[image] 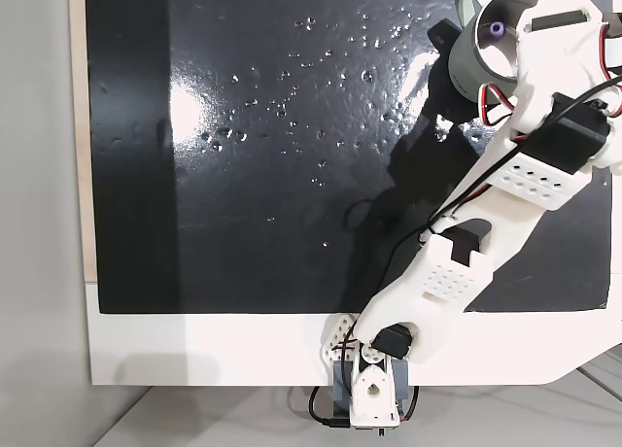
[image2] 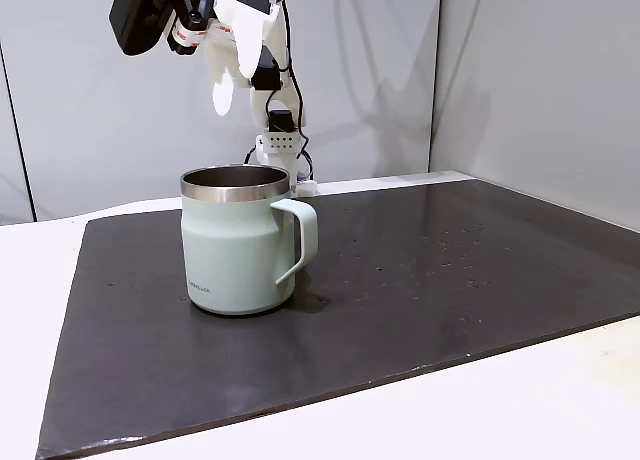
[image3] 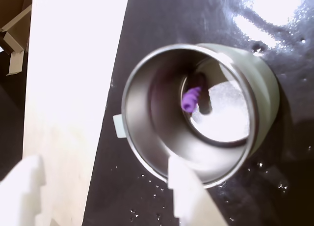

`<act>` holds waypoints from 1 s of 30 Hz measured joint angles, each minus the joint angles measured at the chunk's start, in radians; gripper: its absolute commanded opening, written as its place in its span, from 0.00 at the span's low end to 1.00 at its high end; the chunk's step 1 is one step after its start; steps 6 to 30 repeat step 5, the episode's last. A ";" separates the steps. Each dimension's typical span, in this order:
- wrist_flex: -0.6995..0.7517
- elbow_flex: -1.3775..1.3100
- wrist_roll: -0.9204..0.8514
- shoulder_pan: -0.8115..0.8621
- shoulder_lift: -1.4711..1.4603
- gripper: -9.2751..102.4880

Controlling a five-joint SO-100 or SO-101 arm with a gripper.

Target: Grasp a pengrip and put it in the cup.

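The pengrip [image3: 191, 98] lies on the steel floor of the cup [image3: 147, 137], well below the gripper [image3: 105, 184]. The white fingers [image3: 184, 191] are spread apart and hold nothing, one over the cup's near rim, the other out past it above the table [image3: 73, 88].

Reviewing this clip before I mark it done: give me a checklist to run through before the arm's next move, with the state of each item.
1. Pengrip inside the cup, lying on its steel bottom: ok.
2. Gripper empty, fingers apart with nothing between them: ok.
3. Gripper above the cup's rim, clear of it in a fixed view: ok.
4. Cup upright on the black mat: ok.
5. Handle free of the arm: ok.
6. Any other pengrip left on the mat: cannot tell.
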 measured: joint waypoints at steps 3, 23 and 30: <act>0.000 0.000 0.000 -0.002 0.000 0.36; 0.000 0.000 0.000 -0.002 0.000 0.36; 0.000 0.000 0.000 -0.002 0.000 0.36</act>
